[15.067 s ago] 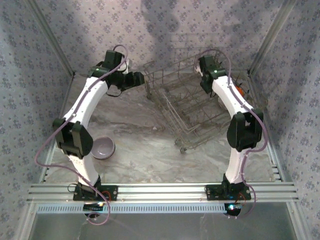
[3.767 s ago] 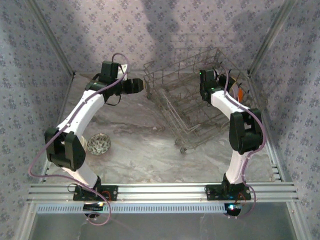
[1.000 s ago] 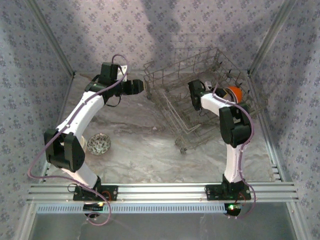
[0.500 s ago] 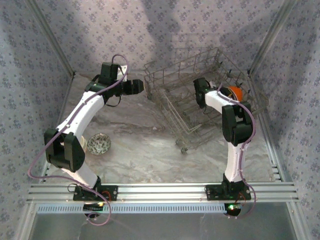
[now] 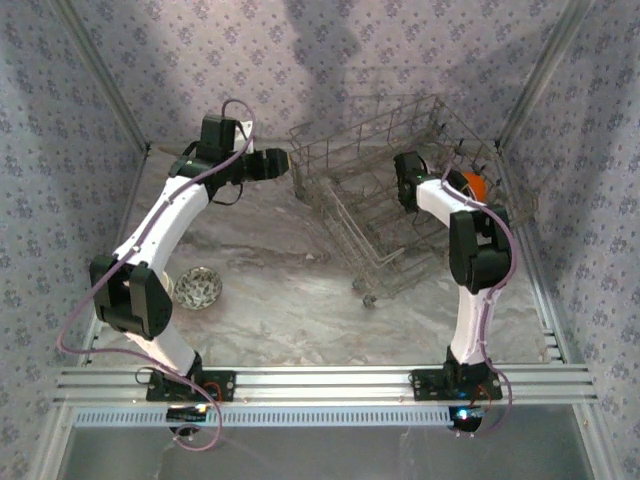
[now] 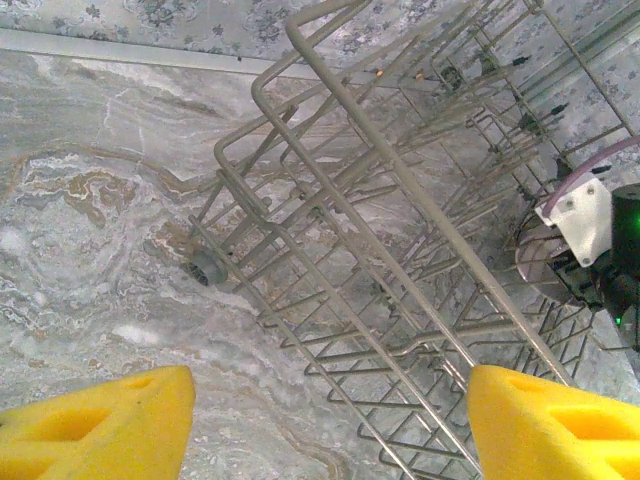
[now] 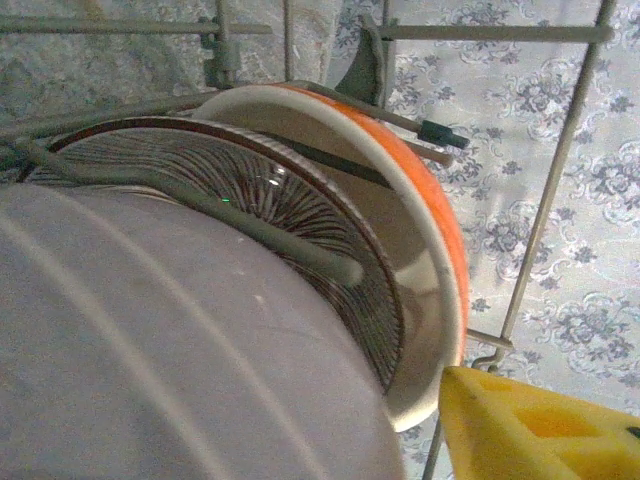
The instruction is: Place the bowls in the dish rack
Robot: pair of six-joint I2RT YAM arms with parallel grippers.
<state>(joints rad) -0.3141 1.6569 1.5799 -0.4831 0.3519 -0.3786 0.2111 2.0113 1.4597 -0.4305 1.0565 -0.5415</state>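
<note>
- Right pincer (image 5: pixel 408 182): inside the rack (image 5: pixel 372 215), close against the bowls. I see one yellow pad (image 7: pixel 540 430), so I cannot tell whether it grips.
- Change: within the last second it has shifted right, toward the orange bowl (image 7: pixel 430 220). A pale bowl (image 7: pixel 150 340) stands on edge against a dark-striped one next to that, probably just delivered.
- Left pincer (image 5: pixel 280 162): apart, empty, beside the rack's left corner.
- Count: three bowls racked, one patterned bowl (image 5: pixel 198 288) waiting on the table (image 5: pixel 290 300), one rack.
</note>
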